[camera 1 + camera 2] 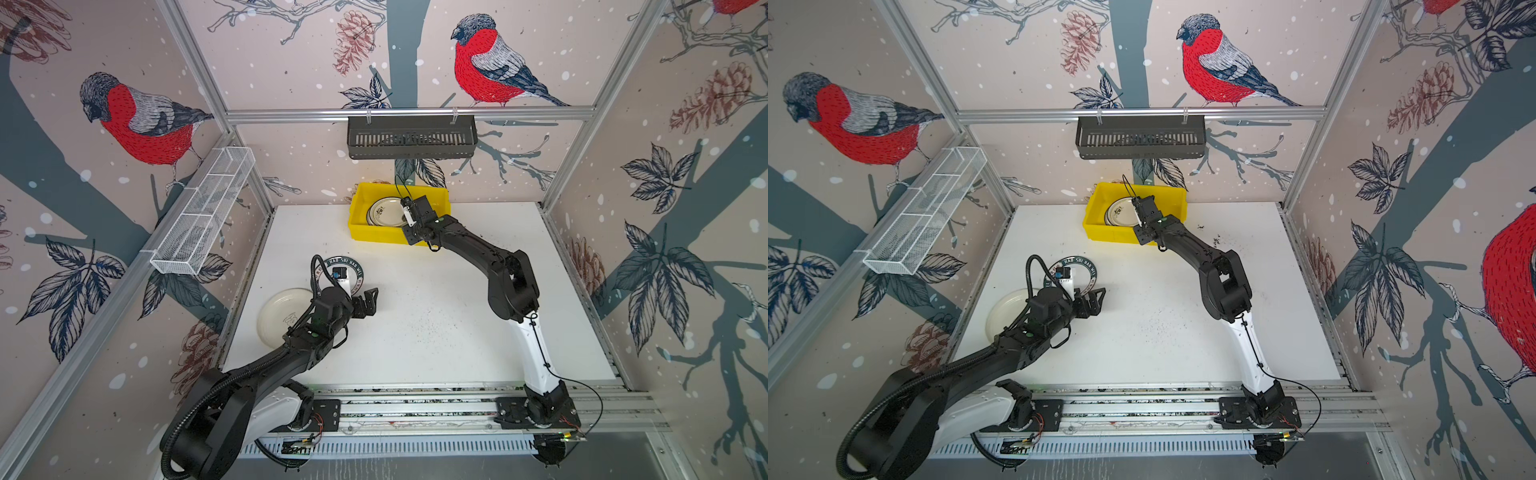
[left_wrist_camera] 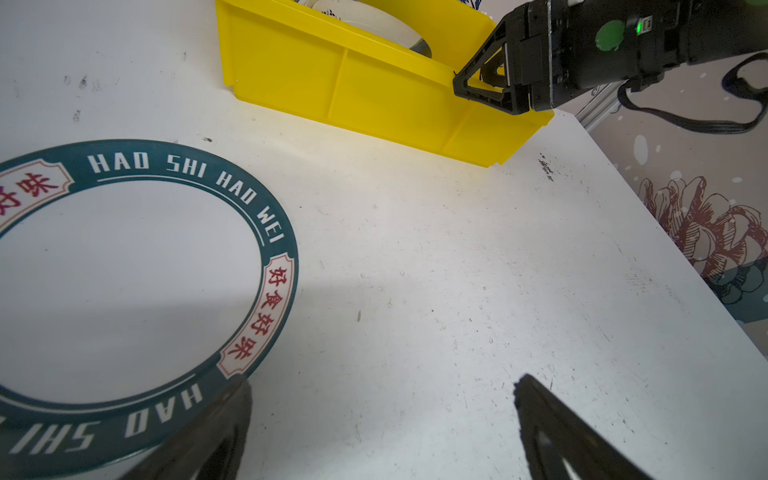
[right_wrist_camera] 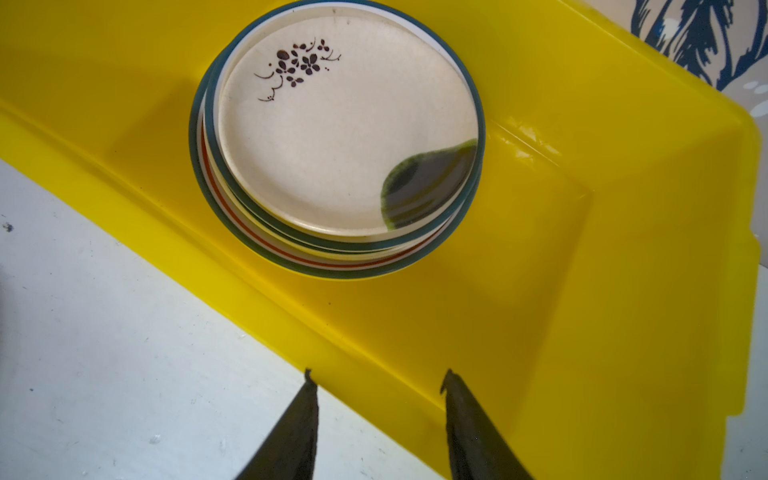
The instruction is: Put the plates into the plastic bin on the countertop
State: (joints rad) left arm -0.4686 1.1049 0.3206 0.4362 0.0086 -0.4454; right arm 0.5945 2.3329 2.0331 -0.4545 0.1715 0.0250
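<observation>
Our right gripper hangs over the near rim of the yellow plastic bin, jaws apart and gripping nothing. Inside the bin we see a stack of plates, a flower-sprigged one on top. Our left gripper hovers well away from the bin, spread wide and empty, just beside the teal-rimmed HAO SHI HAO WEI plate. The plain cream plate lies farther from the bin, both on the countertop.

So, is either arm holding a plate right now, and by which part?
Nothing is held. The left gripper is open beside the teal-rimmed plate; the right gripper is open and empty over the edge of the yellow bin.
</observation>
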